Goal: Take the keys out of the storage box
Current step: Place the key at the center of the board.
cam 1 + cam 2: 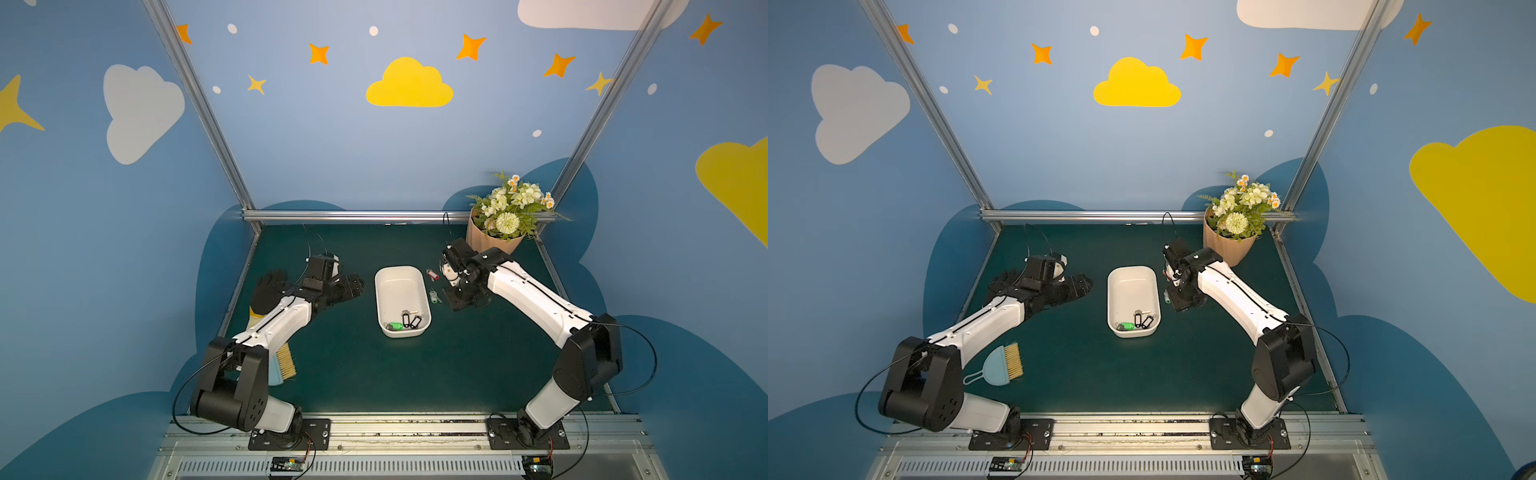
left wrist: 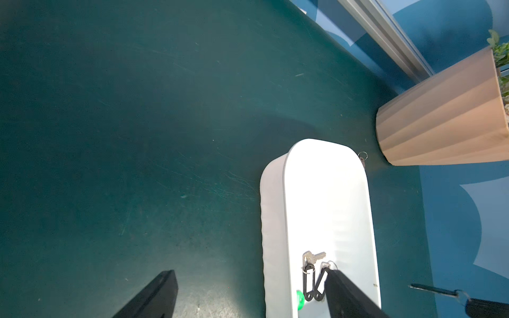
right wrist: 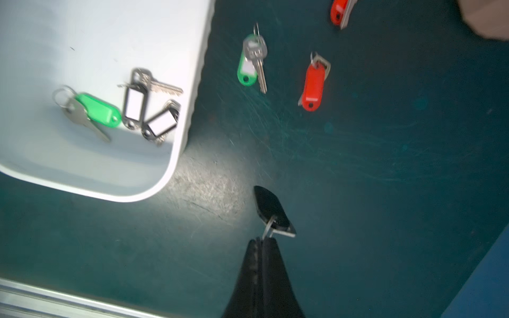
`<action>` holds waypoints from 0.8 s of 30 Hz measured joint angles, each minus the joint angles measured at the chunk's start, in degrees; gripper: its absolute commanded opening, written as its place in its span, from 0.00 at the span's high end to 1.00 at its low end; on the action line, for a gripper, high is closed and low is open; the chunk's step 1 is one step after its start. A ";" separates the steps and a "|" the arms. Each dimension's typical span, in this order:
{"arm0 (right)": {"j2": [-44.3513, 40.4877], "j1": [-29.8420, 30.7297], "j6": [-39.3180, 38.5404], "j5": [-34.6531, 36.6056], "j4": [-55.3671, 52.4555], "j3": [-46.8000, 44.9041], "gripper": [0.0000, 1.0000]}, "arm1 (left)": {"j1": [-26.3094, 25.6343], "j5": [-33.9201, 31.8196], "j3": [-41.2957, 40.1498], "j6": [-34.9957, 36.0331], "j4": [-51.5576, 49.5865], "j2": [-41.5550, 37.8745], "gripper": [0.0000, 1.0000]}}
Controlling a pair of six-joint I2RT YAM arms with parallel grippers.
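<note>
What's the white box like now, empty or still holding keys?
Not empty. The storage box holds one green-tagged key and two black-tagged keys, together at one end.

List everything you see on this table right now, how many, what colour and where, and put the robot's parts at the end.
storage box: one, white, middle of the mat
keys inside: three, one green tag and two black, near end of the storage box
keys outside: three, one green tag and two red, on the mat between the box and the right arm
held key: one, black tag, at the right gripper's tip
flower pot: one, peach, white flowers, far right corner
glove: one, black, far left
brush: one, blue handle, tan bristles, near left
mat: one, dark green
left gripper: one, black, open
right gripper: one, black, shut on the held key
</note>
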 measured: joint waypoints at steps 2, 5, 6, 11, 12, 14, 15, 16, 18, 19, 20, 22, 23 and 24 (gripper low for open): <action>0.00 -0.44 -0.26 -1.42 0.07 -2.71 1.00 | 0.00 -0.66 -0.04 0.15 0.15 -0.09 0.10; 0.02 -0.44 -1.16 -4.09 0.11 -5.33 1.00 | 0.00 -0.94 -0.09 0.15 0.20 -0.09 0.10; 0.04 -0.44 -1.51 -4.98 0.20 -5.90 1.00 | 0.00 -0.96 -0.11 0.15 0.22 -0.09 0.10; 2.23 -0.44 -2.95 -8.57 1.42 -6.58 1.00 | 0.00 -0.94 -0.11 0.11 0.17 -0.09 0.10; 3.13 -0.44 -3.10 -9.29 1.97 -6.58 1.00 | 0.00 -0.94 -0.11 0.11 0.17 -0.09 0.10; 4.96 -0.44 -3.45 -10.38 3.13 -6.56 1.00 | 0.00 -0.92 -0.11 0.11 0.15 -0.09 0.10; 5.95 -0.44 -3.65 -10.84 3.76 -6.56 1.00 | 0.00 -0.92 -0.11 0.09 0.13 -0.09 0.10; 6.88 -0.44 -3.82 -11.17 4.46 -6.54 1.00 | 0.00 -0.92 -0.11 0.09 0.11 -0.09 0.10; 8.22 -0.44 -4.00 -12.04 5.75 -5.79 1.00 | 0.00 -0.92 -0.11 0.07 0.11 -0.09 0.10; 8.87 -0.42 -4.04 -12.24 6.36 -5.44 1.00 | 0.00 -0.92 -0.11 0.04 0.09 -0.09 0.10; 9.49 -0.44 -4.07 -12.50 6.80 -5.11 1.00 | 0.00 -0.92 -0.11 0.04 0.07 -0.09 0.10; 10.88 -0.44 -4.09 -13.05 8.24 -4.42 1.00 | 0.00 -0.92 -0.11 0.02 0.00 -0.17 0.10; 11.50 -0.44 -4.09 -13.27 8.83 -4.15 1.00 | 0.00 -0.92 -0.11 0.00 -0.02 -0.26 0.10; 12.15 -0.44 -4.09 -13.38 9.38 -3.91 1.00 | 0.00 -0.94 -0.11 -0.02 -0.02 -0.42 0.10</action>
